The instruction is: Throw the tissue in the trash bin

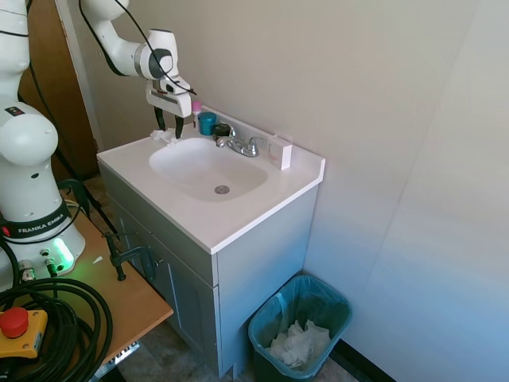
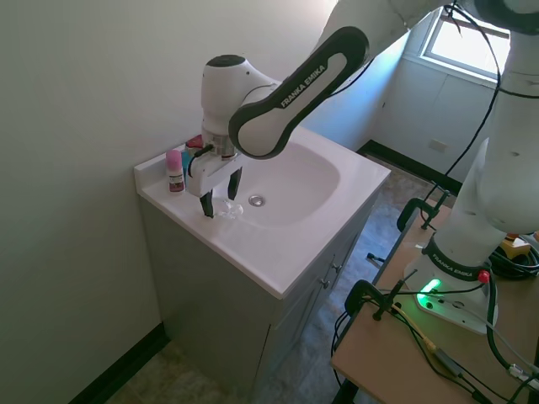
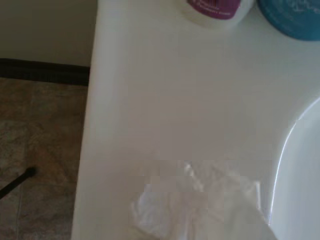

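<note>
The tissue (image 1: 165, 137) is a small crumpled white wad lying on the white vanity top, at the sink basin's back left rim. It also shows in the second exterior view, tissue (image 2: 228, 209), and fills the lower part of the wrist view, tissue (image 3: 200, 202). My gripper (image 1: 169, 126) hangs open just above it, pointing down with a finger on each side, gripper (image 2: 221, 195). Nothing is held. The trash bin (image 1: 262, 322), dark with a teal-green bag, stands on the floor to the right of the vanity cabinet.
A heap of white paper (image 1: 301, 344) lies in the bin. A pink-capped bottle (image 2: 174, 171), a blue jar (image 1: 207, 122) and the faucet (image 1: 241, 145) stand along the back edge of the vanity top (image 1: 238, 215). A white box (image 1: 280, 151) stands by the wall.
</note>
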Robot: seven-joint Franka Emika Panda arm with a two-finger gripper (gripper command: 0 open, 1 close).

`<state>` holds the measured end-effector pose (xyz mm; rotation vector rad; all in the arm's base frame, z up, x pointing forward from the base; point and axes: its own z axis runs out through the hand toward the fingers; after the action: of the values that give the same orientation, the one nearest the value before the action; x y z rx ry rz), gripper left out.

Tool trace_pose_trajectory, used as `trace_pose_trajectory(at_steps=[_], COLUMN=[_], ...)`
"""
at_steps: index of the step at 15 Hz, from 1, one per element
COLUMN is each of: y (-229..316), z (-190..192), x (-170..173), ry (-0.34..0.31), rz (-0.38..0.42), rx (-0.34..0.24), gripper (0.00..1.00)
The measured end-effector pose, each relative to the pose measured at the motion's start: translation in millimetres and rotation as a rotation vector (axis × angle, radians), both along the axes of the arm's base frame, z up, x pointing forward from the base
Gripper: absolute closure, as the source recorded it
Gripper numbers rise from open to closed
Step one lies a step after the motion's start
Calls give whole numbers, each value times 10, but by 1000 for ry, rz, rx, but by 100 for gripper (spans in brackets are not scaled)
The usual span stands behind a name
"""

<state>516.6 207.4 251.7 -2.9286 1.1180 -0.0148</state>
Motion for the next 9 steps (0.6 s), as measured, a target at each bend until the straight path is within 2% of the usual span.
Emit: trace_pose_trajectory(at_steps=[9], y=[76], z=[-101], x=[80], ry=[46], rz=[-27], rx=[0], gripper=[100])
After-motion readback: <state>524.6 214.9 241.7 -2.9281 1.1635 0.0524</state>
